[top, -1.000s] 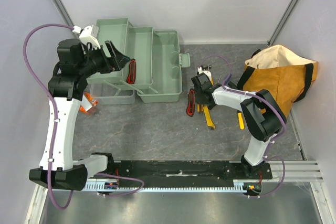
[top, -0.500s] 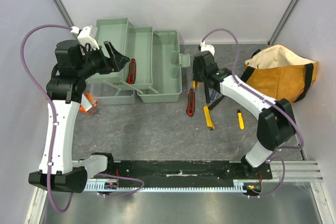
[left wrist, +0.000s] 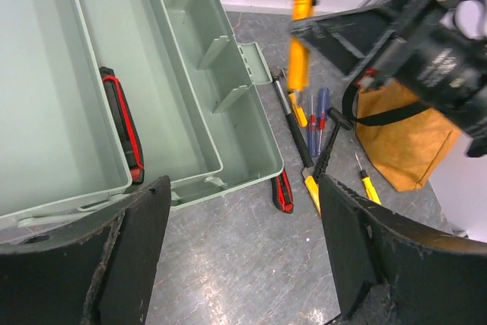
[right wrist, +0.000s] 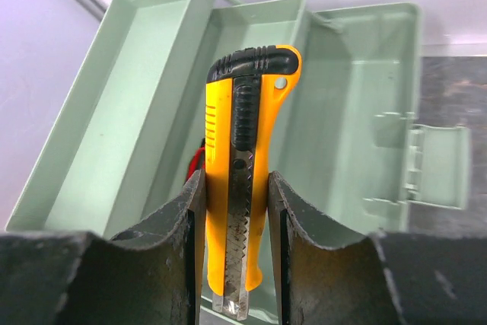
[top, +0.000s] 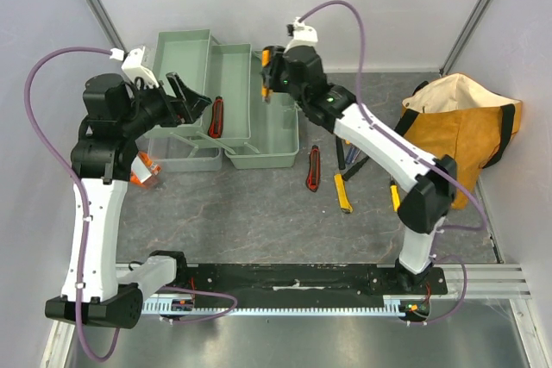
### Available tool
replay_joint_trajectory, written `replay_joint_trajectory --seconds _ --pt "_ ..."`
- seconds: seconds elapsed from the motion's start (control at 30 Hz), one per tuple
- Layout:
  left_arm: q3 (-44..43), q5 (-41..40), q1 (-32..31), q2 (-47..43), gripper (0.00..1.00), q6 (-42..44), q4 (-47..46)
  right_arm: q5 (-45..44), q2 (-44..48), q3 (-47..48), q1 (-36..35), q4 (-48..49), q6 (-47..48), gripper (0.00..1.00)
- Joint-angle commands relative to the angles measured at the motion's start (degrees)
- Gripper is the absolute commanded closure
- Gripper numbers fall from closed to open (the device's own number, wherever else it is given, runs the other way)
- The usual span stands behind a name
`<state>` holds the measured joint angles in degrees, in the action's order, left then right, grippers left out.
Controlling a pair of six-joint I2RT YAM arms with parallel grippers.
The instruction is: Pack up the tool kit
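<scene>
The right hand [right wrist: 234,188] is clamping the yellow utility knife [right wrist: 247,112] above the open green toolbox [right wrist: 358,89], its length lying crosswise to the fingers, while the left hand [left wrist: 243,253] is hovering alongside with its fingers apart.

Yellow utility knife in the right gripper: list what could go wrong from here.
1. The right gripper pinches the yellow utility knife near its middle, but it may still swing or slip before release.
2. Released from up here, it could strike the toolbox wall and bounce out.
3. The open left gripper hovers nearby; the arms might collide.
</scene>
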<state>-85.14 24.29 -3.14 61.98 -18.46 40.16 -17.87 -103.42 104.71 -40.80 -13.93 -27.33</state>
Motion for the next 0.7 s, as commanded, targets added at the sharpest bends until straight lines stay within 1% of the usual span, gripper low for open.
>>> replay_joint_trajectory --seconds 0.0,0.1,0.37,0.67 --pt "0.94 0.75 -0.29 -2.29 0.16 -1.58 -1.93 -3.9 -6.96 7.25 -3.84 0.76 -2.19 0.76" --pt "1.73 0.67 -0.2 -2.91 0.16 -2.81 -1.93 -7.26 -9.95 9.37 -6.13 -0.3 -3.16 0.76" --pt "3.85 1.28 -0.29 -3.18 0.16 -4.13 -3.78 -7.53 -18.39 14.99 -9.65 -1.8 -0.97 0.76" --pt "3.32 0.58 -0.29 -2.91 0.17 -3.25 -3.25 -8.06 -26.92 20.0 -10.09 -1.98 -0.88 0.75"
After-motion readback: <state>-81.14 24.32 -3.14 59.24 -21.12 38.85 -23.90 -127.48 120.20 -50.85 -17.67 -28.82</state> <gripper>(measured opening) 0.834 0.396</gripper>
